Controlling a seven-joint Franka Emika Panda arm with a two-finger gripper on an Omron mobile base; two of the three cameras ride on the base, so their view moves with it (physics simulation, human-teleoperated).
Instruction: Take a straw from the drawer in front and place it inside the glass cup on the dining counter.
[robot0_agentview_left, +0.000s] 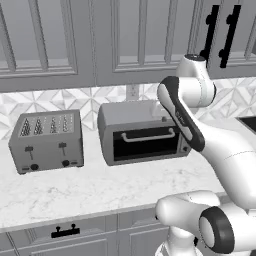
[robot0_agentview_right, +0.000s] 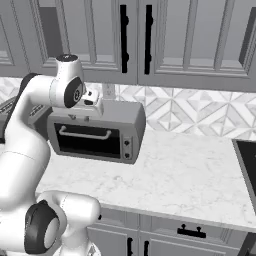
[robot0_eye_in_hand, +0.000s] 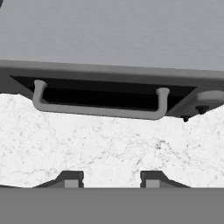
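The gripper (robot0_eye_in_hand: 111, 178) hangs above the white marble desk (robot0_agentview_left: 100, 192), its jaws parted with bare marble showing between the two fingertips (robot0_eye_in_hand: 70, 178), grasping nothing. In the hand view it faces the toaster oven (robot0_eye_in_hand: 109, 52), whose pale bar handle (robot0_eye_in_hand: 98, 109) runs across the dark door just beyond an open strip of marble. In the left base view the toaster oven (robot0_agentview_left: 142, 132) sits at the back of the desk near the tiled wall, with a four-slot toaster (robot0_agentview_left: 47, 141) to its left and a clear gap between the two. The front half of the desk lies open up to its front edge. Below that edge, a drawer (robot0_agentview_left: 65, 232) with a short black bar handle sits shut, flush with the cabinet fronts. In the right base view a wide stretch of marble (robot0_agentview_right: 185, 175) runs rightward from the oven (robot0_agentview_right: 100, 130) to a dark cooktop edge (robot0_agentview_right: 247, 165). The straw cannot be made out.
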